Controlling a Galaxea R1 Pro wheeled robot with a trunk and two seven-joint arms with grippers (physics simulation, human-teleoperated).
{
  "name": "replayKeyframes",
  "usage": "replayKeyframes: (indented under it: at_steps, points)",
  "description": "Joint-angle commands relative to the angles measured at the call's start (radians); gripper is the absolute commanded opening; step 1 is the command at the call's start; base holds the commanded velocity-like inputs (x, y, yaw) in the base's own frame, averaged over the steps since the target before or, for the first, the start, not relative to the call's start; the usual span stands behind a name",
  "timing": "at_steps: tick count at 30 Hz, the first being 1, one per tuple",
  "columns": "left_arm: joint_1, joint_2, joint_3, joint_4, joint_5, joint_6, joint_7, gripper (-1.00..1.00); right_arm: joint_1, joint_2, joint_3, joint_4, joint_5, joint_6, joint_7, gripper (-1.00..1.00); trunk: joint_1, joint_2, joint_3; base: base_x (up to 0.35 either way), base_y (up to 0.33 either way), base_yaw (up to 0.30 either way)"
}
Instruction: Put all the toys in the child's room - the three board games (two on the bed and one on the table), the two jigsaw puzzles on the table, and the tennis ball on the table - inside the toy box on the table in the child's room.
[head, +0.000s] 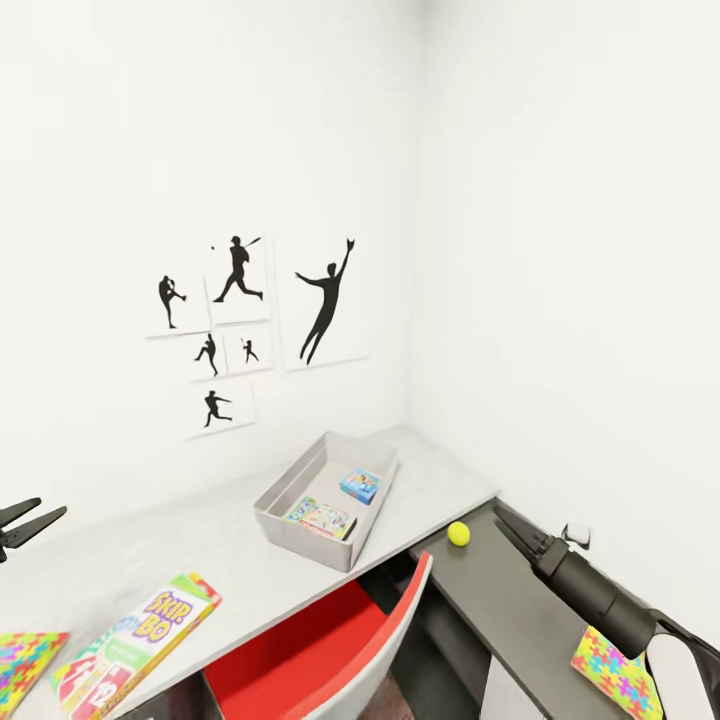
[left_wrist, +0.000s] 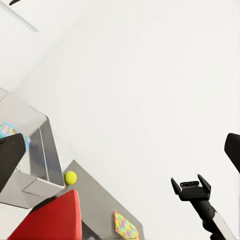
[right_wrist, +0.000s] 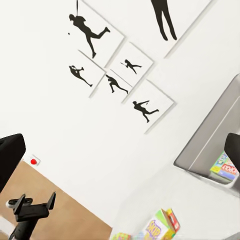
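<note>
This is a child's bedroom corner, set up for play and homework. On the white wall hang baseball-player silhouette posters (head: 245, 320), black figures batting, pitching and reaching. Under them a pale desk (head: 150, 560) runs into the corner and joins a lower dark section (head: 510, 600), with a red-seated chair (head: 330, 650) tucked under it. Toys lie about: a grey toy box (head: 310, 525) holding small game boxes, a SKIP-BO game (head: 140, 640), bright jigsaw puzzles (head: 615, 675) and a tennis ball (head: 458, 534). The right wrist view shows wood-plank floor (right_wrist: 65, 215) below the wall.
</note>
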Motion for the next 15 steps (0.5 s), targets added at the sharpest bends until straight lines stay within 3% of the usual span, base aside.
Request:
replayKeyframes:
  at_steps: [1, 8, 15]
  points:
    - [0.000, 0.000, 0.000, 0.000, -0.001, 0.011, -0.004, 1.00, -0.001, 0.000, -0.002, 0.000, -0.001, 0.005, 0.002, 1.00, 0.000, -0.001, 0.000, -0.307, 0.106, 0.000]
    - [0.000, 0.000, 0.000, 0.000, -0.001, 0.011, -0.004, 1.00, -0.001, 0.000, -0.003, 0.000, -0.001, 0.006, 0.002, 1.00, 0.000, -0.001, 0.003, -0.251, 0.111, 0.000]
    - [0.000, 0.000, 0.000, 0.000, -0.001, 0.010, -0.004, 1.00, -0.001, 0.000, -0.003, 0.000, -0.001, 0.006, 0.002, 1.00, 0.000, -0.001, 0.003, -0.073, 0.035, 0.074]
